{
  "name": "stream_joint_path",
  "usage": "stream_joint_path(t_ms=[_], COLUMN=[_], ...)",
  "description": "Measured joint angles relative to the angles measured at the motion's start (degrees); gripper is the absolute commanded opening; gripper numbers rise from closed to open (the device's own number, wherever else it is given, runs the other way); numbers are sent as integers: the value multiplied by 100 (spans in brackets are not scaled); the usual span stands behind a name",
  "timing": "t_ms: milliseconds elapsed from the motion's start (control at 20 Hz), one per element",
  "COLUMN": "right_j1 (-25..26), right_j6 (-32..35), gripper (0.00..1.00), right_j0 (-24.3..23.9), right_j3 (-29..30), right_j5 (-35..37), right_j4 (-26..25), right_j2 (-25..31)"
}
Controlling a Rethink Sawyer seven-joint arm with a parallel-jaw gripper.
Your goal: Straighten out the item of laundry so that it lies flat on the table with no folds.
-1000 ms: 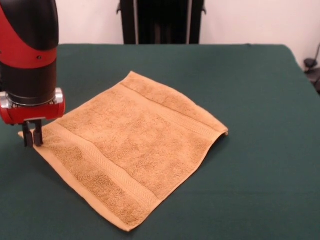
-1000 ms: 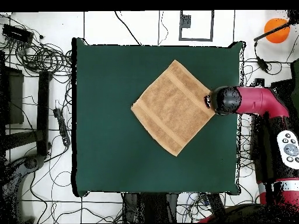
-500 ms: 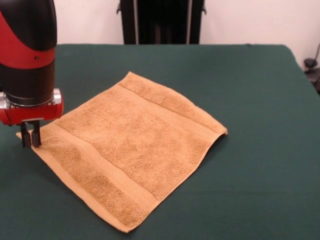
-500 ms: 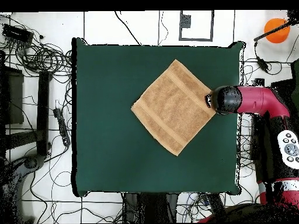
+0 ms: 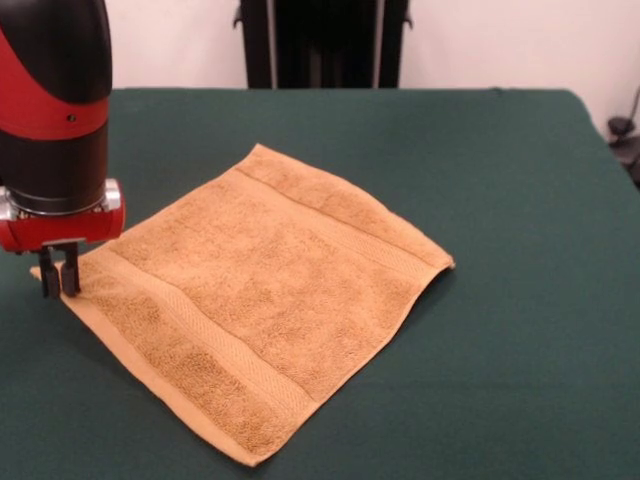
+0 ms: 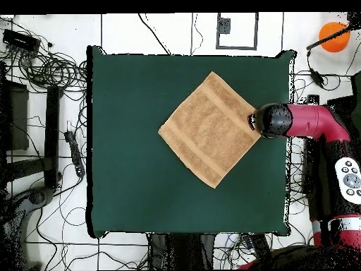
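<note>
Dragged slightly outward since before: mustard square terry towel, corner pinched in closed black two-finger gripper, nearly flat on dark green table, tension likely smoothing folds.

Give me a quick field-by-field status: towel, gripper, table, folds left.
towel: golden-orange terry towel, spread open, set diagonally on the table
folds: none visible; the corner at the front view's right looks slightly raised
gripper: gripper shut on the towel's corner at the front view's left
arm: red and black arm reaching in over the table's edge
table: dark green table, towel roughly central in the overhead view
</note>
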Motion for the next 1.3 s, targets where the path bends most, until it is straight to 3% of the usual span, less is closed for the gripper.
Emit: stream_joint_path(t_ms=[650, 1300], right_j1=[203, 219], right_j6=[-82, -798], gripper=[0, 0], right_j0=[0, 0], right_j3=[-210, -409], right_j5=[0, 0], right_j4=[0, 4], right_j2=[0, 0])
